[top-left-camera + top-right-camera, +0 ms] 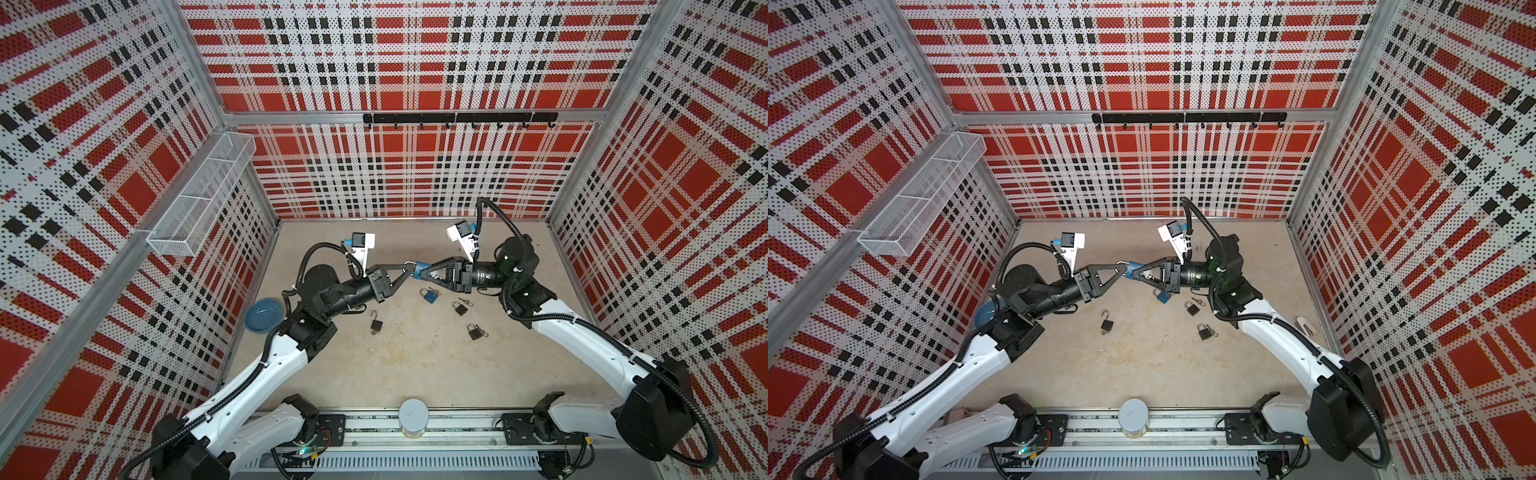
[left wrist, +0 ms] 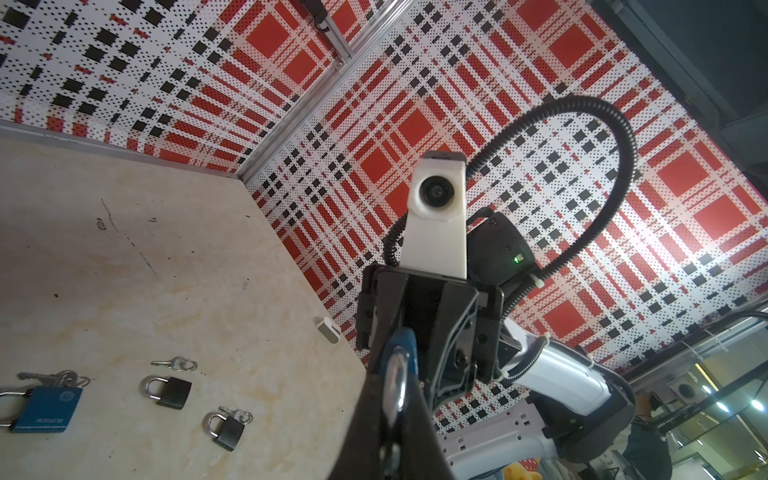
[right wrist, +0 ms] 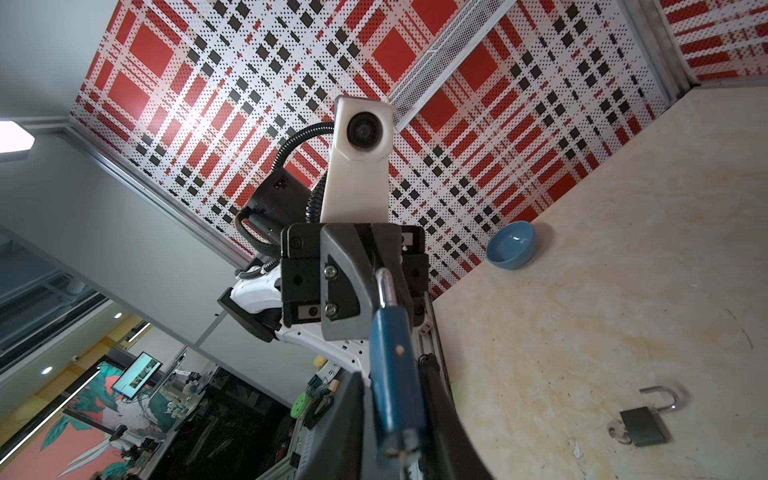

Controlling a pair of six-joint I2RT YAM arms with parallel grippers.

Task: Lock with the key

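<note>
Nearest thing: the blue padlock fills the lower middle of the right wrist view, held in the air clear of the worktop.
Place in frame: centre of both top views, right where your two arms meet tip to tip.
Left gripper: jaws clenched on the steel shackle.
Right gripper: jaws flank the blue body; you cannot tell whether they pinch it or have slackened.
Key: a small shiny bunch shows inside the right jaws' frame, probably hanging from the lock's base; too small to be sure.
Handling: expect a small, dense, rigid piece. The painted sides look smooth and could slip, and the round shackle could swivel in a pinch.
Where to hold: take the body across its flat faces and the key by its head, not its blade.
Arm pose: both forearms reach in from the lower corners, with the wrists roughly level and pointing at each other above the loose padlocks.
</note>
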